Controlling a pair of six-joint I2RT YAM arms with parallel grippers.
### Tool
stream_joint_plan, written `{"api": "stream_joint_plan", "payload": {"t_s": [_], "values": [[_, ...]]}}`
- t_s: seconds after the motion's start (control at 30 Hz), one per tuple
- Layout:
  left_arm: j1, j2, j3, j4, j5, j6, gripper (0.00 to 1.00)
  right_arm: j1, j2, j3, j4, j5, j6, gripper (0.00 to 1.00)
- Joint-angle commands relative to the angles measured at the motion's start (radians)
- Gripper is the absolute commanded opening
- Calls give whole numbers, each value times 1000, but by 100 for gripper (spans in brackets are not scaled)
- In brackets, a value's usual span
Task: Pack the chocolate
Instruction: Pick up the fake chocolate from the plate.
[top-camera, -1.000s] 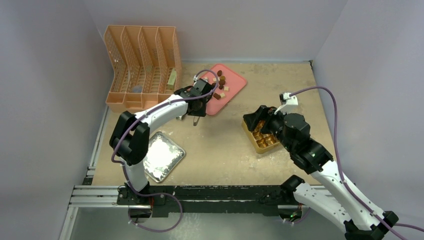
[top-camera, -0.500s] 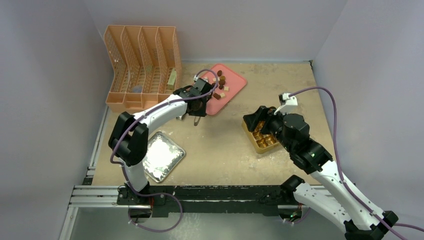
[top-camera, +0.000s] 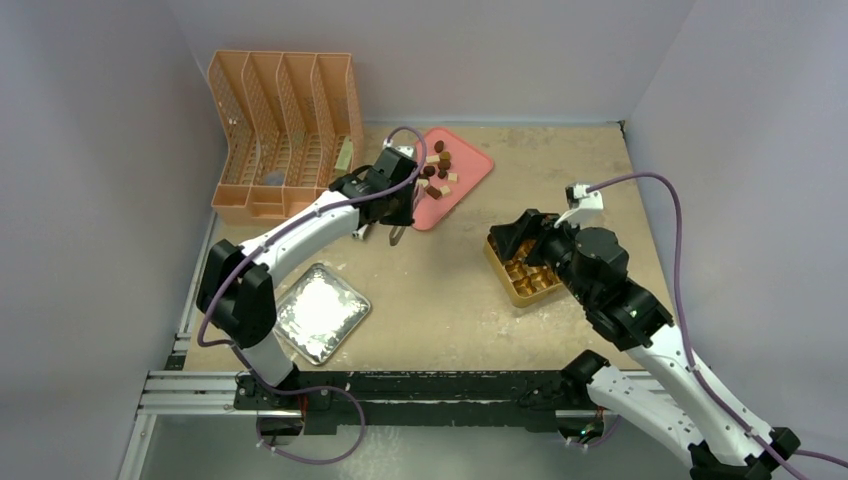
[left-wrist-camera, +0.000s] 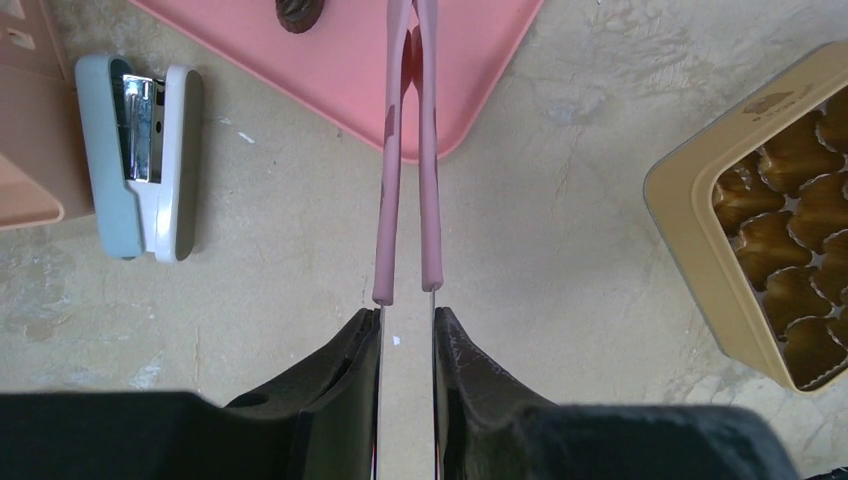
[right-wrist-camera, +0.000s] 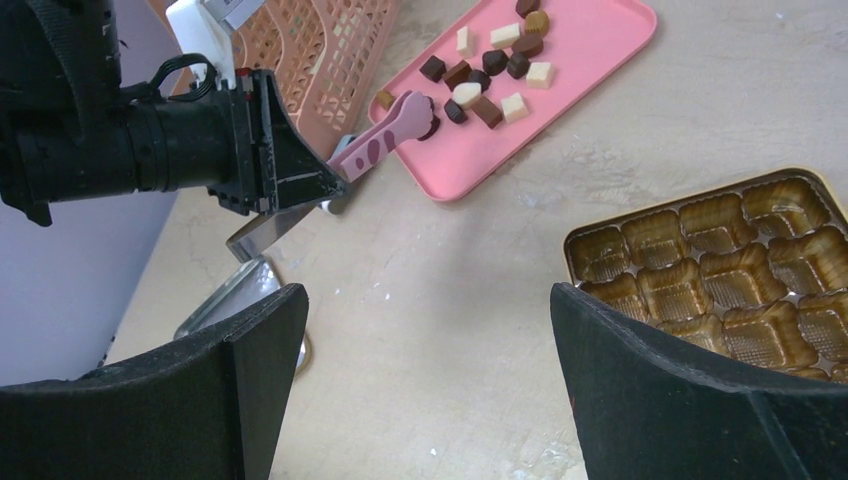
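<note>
The left arm reached forward from its base in a long arc, wrist level, ending at the near-left edge of the pink tray (top-camera: 468, 172). The left gripper (left-wrist-camera: 405, 330) was clamped on the metal handle of a pair of pink tongs (left-wrist-camera: 430, 200), whose 2 arms lay almost together and pointed onto the tray. The chocolate (right-wrist-camera: 495, 62) sat in a loose cluster of dark, reddish and cream pieces on the middle of the tray, with the tong tips just beside 1 dark piece at the cluster's near-left end; whether they pinched it could not be told. The right arm was folded at the elbow, well to the right of the tray and nearer the bases. Its right gripper (right-wrist-camera: 425, 295) had its fingers spread wide and held nothing, hovering above the left end of the gold box (left-wrist-camera: 715, 250). The right wrist view showed the box's cells, which were all unfilled in that view. The left wrist view showed a blue and grey stapler (left-wrist-camera: 140, 160) lying left of the tray. The top view showed the orange file rack (top-camera: 285, 130) left of the tray and a foil tray (top-camera: 320, 312) nearer the bases.
</note>
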Motion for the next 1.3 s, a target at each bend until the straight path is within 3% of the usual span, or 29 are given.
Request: {"api": "stream_joint_plan", "payload": {"t_s": [0.0, 0.23, 1.27], "values": [[0, -58, -12, 42, -49, -12, 25, -2, -13, 56, 6, 39, -28, 92], [26, 19, 8, 24, -116, 44, 31, -3, -13, 62, 5, 44, -34, 92], [104, 229, 154, 27, -31, 100, 37, -3, -52, 20, 1, 48, -34, 92]]}}
